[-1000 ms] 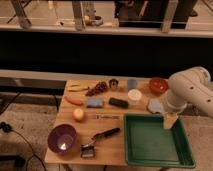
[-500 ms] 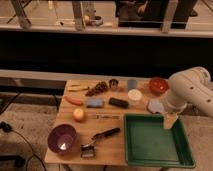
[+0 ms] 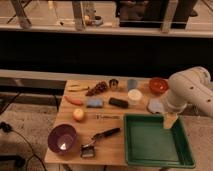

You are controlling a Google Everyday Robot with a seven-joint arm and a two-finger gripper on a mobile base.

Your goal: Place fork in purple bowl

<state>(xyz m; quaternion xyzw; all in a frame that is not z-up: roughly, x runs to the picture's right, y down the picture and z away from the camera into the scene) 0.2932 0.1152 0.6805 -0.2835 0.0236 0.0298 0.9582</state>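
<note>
The fork (image 3: 108,117) is a thin silvery utensil lying flat near the middle of the wooden table (image 3: 117,150), left of the green tray. The purple bowl (image 3: 63,138) stands at the table's front left corner, round and glossy inside. My gripper (image 3: 170,121) hangs from the white arm (image 3: 190,90) at the right, over the far right edge of the green tray, well to the right of the fork and far from the bowl.
A green tray (image 3: 155,146) fills the front right. A black-handled tool with a metal head (image 3: 97,140) lies beside the bowl. A red-orange bowl (image 3: 158,85), white cup (image 3: 134,96), apple (image 3: 78,114), carrot (image 3: 74,100), blue sponge (image 3: 94,103) and black block (image 3: 118,102) crowd the back.
</note>
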